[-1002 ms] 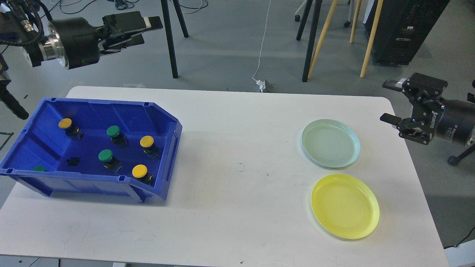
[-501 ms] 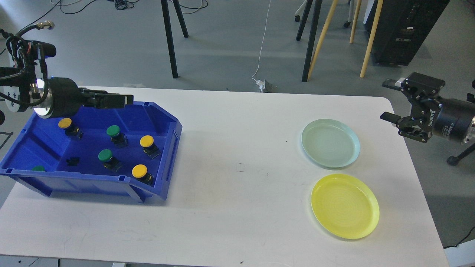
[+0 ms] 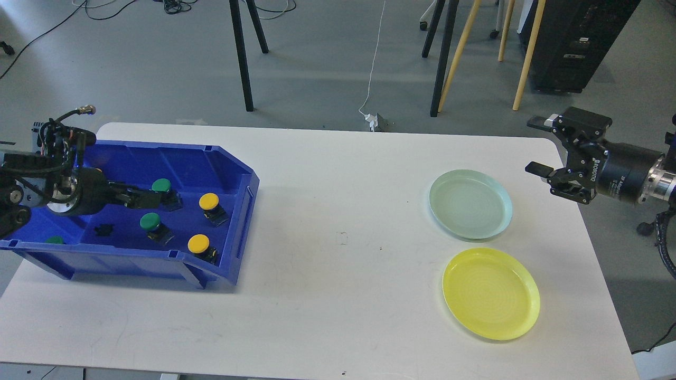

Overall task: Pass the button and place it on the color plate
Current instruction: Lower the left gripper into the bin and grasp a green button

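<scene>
A blue bin [image 3: 240, 232] at the table's left holds several push buttons: green ones [image 3: 161, 185] [image 3: 150, 221] and yellow ones [image 3: 209, 200] [image 3: 198, 243]. Another green cap [image 3: 54, 240] peeks over the bin's front left wall. My left gripper [image 3: 150, 199] is low inside the bin, its dark tips just beside the upper green button; I cannot make out its fingers. My right gripper [image 3: 537, 145] is open and empty, hovering at the table's right edge beside the pale green plate [image 3: 470, 203]. A yellow plate [image 3: 491, 293] lies in front of that one.
A small black part [image 3: 104, 229] lies on the bin floor. Between the bin and the plates is bare white table [image 3: 338, 211]. Beyond the table's far edge stand chair and easel legs [image 3: 241, 58] and a black cabinet [image 3: 575, 42].
My left arm has dropped from high above the bin's back wall down into the bin, ending beside the upper green button. My right gripper has shifted a little left, towards the table.
</scene>
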Controlling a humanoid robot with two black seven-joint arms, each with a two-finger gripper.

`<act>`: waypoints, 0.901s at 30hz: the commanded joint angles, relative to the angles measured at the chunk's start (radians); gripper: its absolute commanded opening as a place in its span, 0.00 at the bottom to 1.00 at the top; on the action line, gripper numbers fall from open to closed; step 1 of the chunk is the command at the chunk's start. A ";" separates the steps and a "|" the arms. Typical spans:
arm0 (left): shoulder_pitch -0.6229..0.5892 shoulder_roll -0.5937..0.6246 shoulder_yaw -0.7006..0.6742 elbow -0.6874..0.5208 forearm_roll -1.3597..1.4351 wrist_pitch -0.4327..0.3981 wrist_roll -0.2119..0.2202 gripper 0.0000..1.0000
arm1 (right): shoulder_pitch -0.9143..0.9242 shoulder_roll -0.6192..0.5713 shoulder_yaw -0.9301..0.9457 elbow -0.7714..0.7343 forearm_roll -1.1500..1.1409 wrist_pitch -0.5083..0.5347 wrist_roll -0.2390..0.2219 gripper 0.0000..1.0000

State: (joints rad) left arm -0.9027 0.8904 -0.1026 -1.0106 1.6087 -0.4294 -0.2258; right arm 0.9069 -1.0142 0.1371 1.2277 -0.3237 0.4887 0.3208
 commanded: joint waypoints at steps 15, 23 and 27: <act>0.065 -0.100 0.003 0.129 0.013 0.047 -0.007 0.95 | -0.005 0.016 -0.005 -0.007 -0.031 0.000 -0.002 0.96; 0.097 -0.096 0.001 0.121 0.036 0.047 -0.012 0.90 | -0.005 0.017 -0.005 -0.008 -0.031 0.000 -0.002 0.96; 0.096 -0.091 0.001 0.129 0.036 0.047 -0.021 0.89 | -0.005 0.026 -0.005 -0.014 -0.031 0.000 -0.002 0.96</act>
State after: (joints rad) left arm -0.8061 0.7962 -0.1010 -0.8883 1.6445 -0.3819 -0.2419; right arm 0.9020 -0.9952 0.1318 1.2171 -0.3544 0.4887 0.3185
